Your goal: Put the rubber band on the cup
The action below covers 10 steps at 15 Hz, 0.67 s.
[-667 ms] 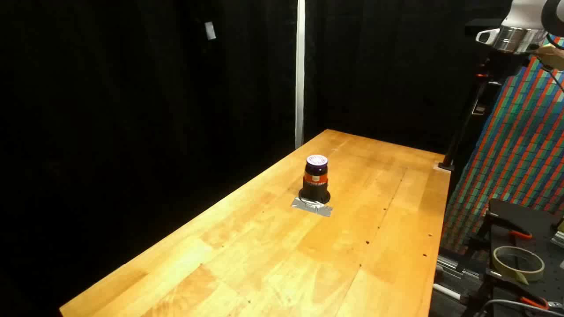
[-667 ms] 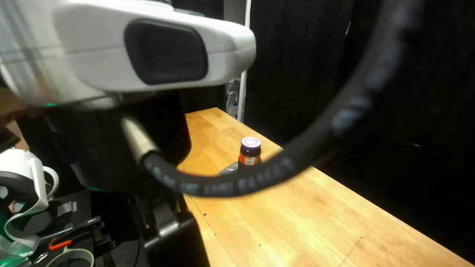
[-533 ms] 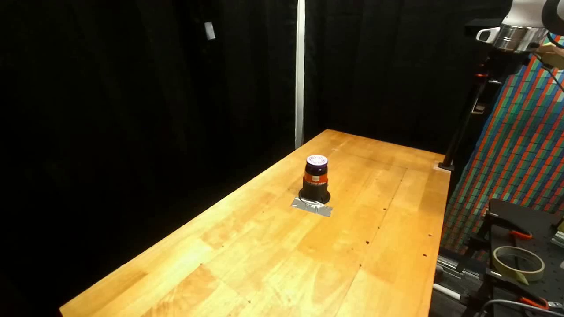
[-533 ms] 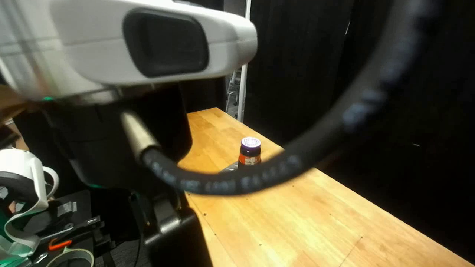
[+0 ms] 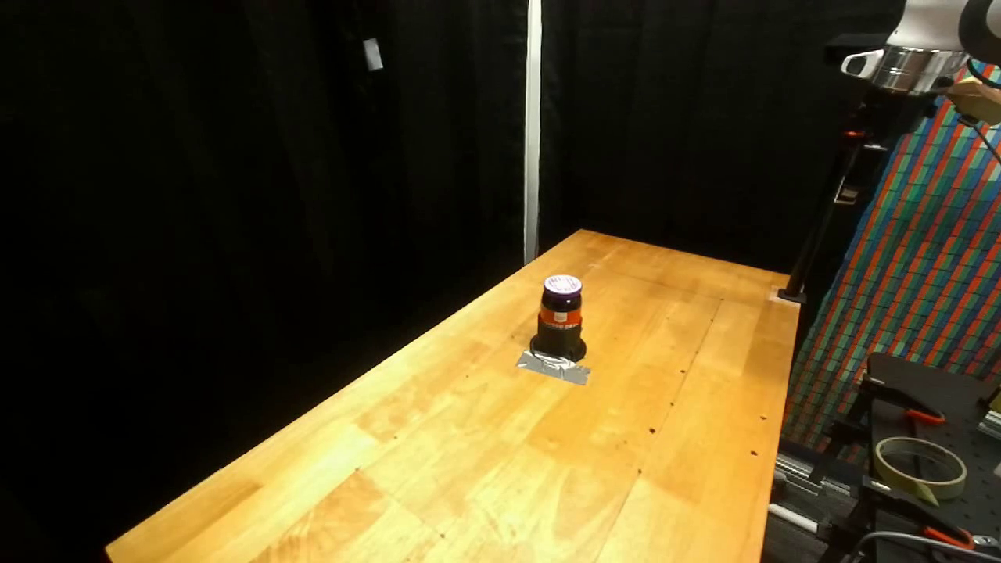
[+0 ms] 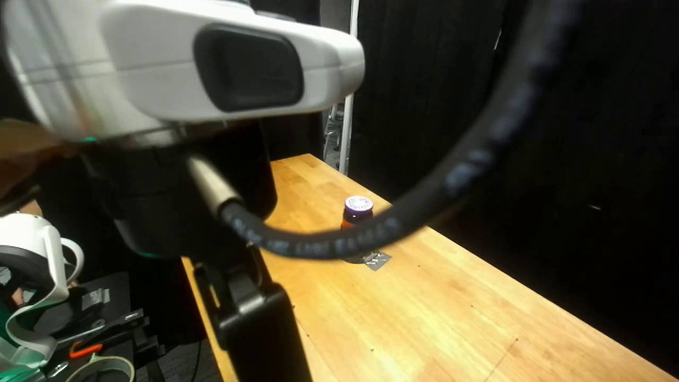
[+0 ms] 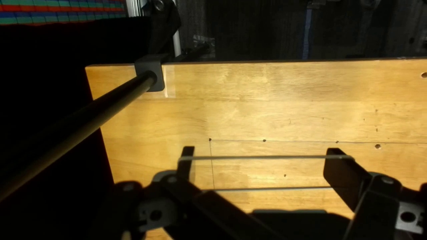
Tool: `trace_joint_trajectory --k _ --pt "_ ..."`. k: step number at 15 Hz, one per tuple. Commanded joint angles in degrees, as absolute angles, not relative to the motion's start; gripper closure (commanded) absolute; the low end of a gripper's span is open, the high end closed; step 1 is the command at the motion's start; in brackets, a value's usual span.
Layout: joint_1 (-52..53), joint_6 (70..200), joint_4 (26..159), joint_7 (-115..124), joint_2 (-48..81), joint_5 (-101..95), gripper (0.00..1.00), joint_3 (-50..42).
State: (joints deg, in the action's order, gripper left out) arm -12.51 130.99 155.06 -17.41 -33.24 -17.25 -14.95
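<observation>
– What's nearest?
– In the wrist view, the gripper, jaws spread wide, and the rubber band: thin, pale grey, stretched into two taut strands around both fingers
– And the cup?
– Farther off, upright on the wooden table: dark, with an orange label, purple-edged white top, grey tape at its foot

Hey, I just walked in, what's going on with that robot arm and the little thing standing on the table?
A white robot arm has a thin, pale grey rubber band stretched around the two spread fingers of its black tool. The small dark cylindrical cup, with a whitish top and orange-red label, stands upright on the light brown wooden table, shiny grey tape at its foot. The tool is away from the cup, so the band isn't on it yet.
</observation>
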Motion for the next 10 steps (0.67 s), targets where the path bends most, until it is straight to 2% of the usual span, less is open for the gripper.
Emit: trace_joint_trajectory --k 1,6,10 --pt "-8.5 129.8 150.3 -11.5 -27.1 -12.5 0.00 -9.9" --pt "-2.3 127.0 139.9 -0.8 -15.8 -7.8 0.00 -0.8" --pt "1.2 127.9 131.0 1.2 -6.4 -5.9 0.00 2.5"
